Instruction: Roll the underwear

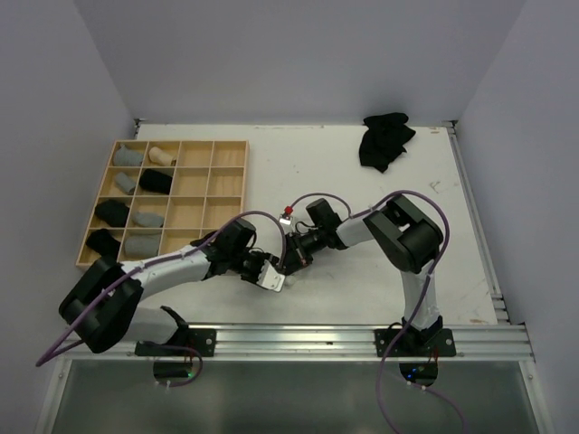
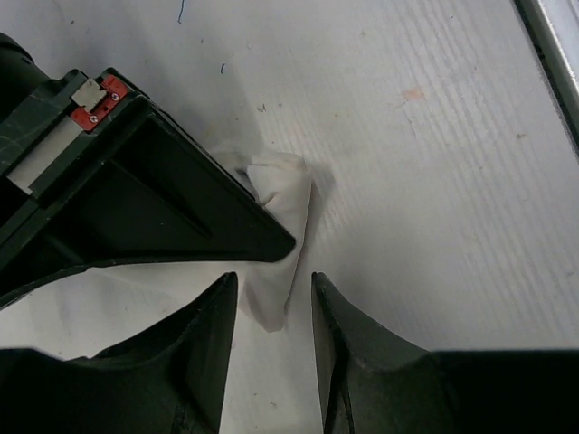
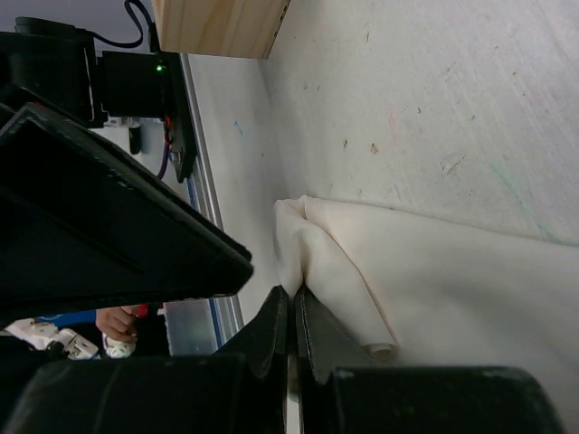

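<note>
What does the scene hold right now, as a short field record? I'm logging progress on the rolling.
white underwear: between both arms' jaws
left jaws: apart, its end between them
right jaws: shut at its fold; grip unclear
black underwear: unrolled heap, far right
tray: eight rolls, left two columns

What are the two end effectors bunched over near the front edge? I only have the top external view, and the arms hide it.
Observer: A white underwear, partly folded, lying on the table.
Operator: Is either arm gripping it?
Observer: The right end effector is shut, tips at the folded edge; whether cloth is pinched, I cannot tell.
Operator: And the other?
Observer: The left end effector is open, the cloth's end lying between its fingers.
</note>
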Motion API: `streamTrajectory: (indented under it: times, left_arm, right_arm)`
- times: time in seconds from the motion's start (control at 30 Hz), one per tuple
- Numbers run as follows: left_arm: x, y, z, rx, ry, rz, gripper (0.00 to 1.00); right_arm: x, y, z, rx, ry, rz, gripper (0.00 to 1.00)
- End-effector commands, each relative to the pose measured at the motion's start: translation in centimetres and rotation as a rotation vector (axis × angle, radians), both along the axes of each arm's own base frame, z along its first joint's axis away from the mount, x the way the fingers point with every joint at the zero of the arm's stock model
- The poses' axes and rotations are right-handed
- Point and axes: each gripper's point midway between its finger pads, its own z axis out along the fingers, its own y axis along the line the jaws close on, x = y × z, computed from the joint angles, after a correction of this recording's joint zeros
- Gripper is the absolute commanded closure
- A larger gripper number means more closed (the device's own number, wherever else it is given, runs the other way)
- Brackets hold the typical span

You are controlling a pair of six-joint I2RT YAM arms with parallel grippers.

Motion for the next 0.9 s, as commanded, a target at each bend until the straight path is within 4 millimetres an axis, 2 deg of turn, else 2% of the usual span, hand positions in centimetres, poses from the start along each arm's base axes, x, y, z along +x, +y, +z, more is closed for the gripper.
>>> streamTrajectory:
  times: [0.0,0.13,0.3,0.37,0.4,0.5,0.53,0.57,0.63,0.73,0.77,0.8,0.87]
  left_arm:
    - [1.4,-1.1,-0.7,-0.002,-0.075,-0.011,0.58]
    - [1.9,-1.9,-1.6,0.049,-0.075,0.004,0.56]
    - [2.8,-1.8,-2.9,0.130,-0.041,0.058,0.61]
    - [2.5,-1.1,-3.7,0.184,-0.008,0.064,0.72]
    - [1.9,-0.6,-4.2,0.213,0.015,0.057,0.81]
    - [0.7,0.5,-4.9,0.278,0.073,0.034,0.99]
    - [0.4,0.6,-4.9,0.291,0.088,0.020,1.00]
    - [0.1,0.9,-5.0,0.307,0.107,0.014,1.00]
    - [-1.0,1.8,-5.5,0.360,0.168,0.005,1.00]
    - [-2.1,2.6,-5.8,0.416,0.246,0.019,1.00]
    - [-2.2,2.7,-5.8,0.425,0.266,0.027,1.00]
    - [-2.3,2.7,-5.6,0.443,0.293,0.037,1.00]
    - [-3.1,2.9,-5.9,0.483,0.372,0.054,1.00]
  right_arm:
    - [1.1,-0.7,-3.4,-0.099,-0.055,-0.061,0.99]
    - [1.2,-0.6,-3.2,-0.091,-0.062,-0.059,0.98]
    - [1.3,-0.8,-3.0,-0.091,-0.070,-0.064,0.98]
    - [1.3,-0.9,-3.0,-0.090,-0.072,-0.062,0.95]
    - [1.3,-1.0,-3.0,-0.092,-0.072,-0.064,0.93]
    - [2.3,-1.2,-2.0,-0.083,-0.089,-0.099,0.82]
    - [2.8,-1.3,-1.5,-0.083,-0.086,-0.120,0.76]
    - [3.9,-1.8,-1.0,-0.080,-0.093,-0.155,0.74]
    - [5.8,-2.1,1.4,-0.061,-0.134,-0.197,0.68]
    - [9.9,-4.2,4.8,-0.079,-0.228,-0.330,0.64]
    - [10.7,-4.7,5.7,-0.079,-0.251,-0.359,0.63]
    - [11.9,-5.6,7.6,-0.088,-0.314,-0.419,0.63]
    - [13.1,-7.1,9.2,-0.106,-0.369,-0.481,0.60]
